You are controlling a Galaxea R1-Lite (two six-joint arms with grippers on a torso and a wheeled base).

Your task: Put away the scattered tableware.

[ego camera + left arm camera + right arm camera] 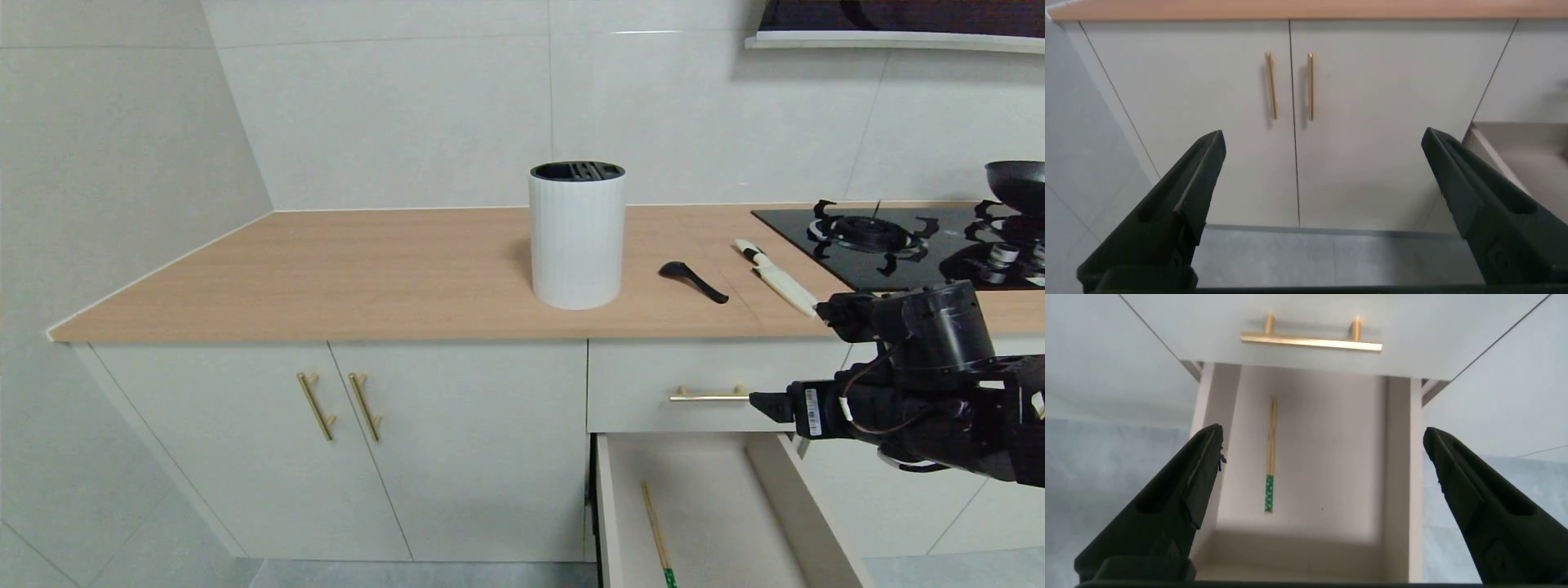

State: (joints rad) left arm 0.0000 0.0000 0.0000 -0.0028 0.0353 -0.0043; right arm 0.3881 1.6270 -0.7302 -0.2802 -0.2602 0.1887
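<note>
Well, the right claw (pixel 1320 433) hangs spread and empty over the open drawer (pixel 608 498), which sits below the white holder (pixel 577 237) and off toward its stove side. A pair of chopsticks (pixel 1270 457) already lies inside that drawer. The left claw (pixel 1321 135) is spread and empty too, held low in front of the cupboard doors (pixel 457 449) under the holder.

Two pieces are left out, by my reckoning. A black spoon (pixel 692 280) lies near the holder on the stove side, and a pale knife (pixel 775 276) lies a little farther along the same way. The spoon looks the likelier next pick. Both lie flat, so the claw should come straight down with its fingers across the handle, not along it, and close gently so the piece does not skid. The knife wants gripping by its handle, away from the blade.

The tabletop (pixel 367 278) is light wood, meeting a pale tiled wall (pixel 392 106) behind the holder. Beyond the knife sits a black stove (pixel 882 237) with a dark pan (pixel 1016 184) on it. Grey floor (pixel 122 555) runs below the cupboards.
</note>
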